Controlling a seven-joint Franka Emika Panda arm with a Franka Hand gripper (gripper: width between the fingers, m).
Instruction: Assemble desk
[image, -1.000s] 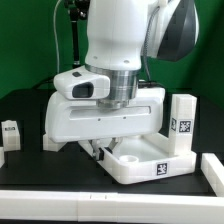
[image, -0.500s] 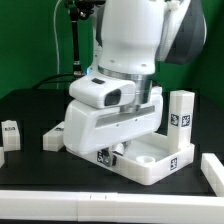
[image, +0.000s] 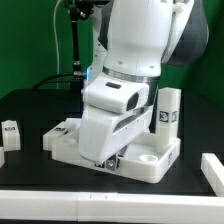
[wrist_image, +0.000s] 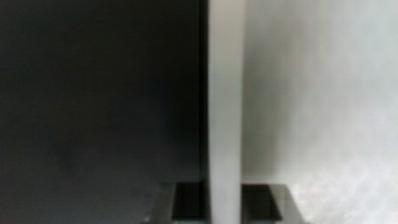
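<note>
- The gripper (image: 108, 158) is low under the big white wrist and mostly hidden from where I stand. In the wrist view its jaws are almost fully closed, with a thin white wall between the two dark fingers (wrist_image: 187, 200). I take this wall for the raised rim (wrist_image: 224, 100) of the tabletop (image: 160, 165).
- The tabletop lies on the black table under the arm, and its corner reaches toward the exterior view's right.
- The hold is only on a narrow rim. If the arm turns or drags quickly, I think the rim can slide out of the jaws, and the tabletop will stop in a crooked position.
- The upright leg (image: 168, 110) stands at the far right side of the tabletop. It is set in the tabletop's corner. As the tabletop swings, this leg turns along with it and stays upright.
- The small leg (image: 10, 132) is well apart on the exterior view's left, so I see little danger there.
- The arm hides the grip, so a slip may not be noticed.
</note>
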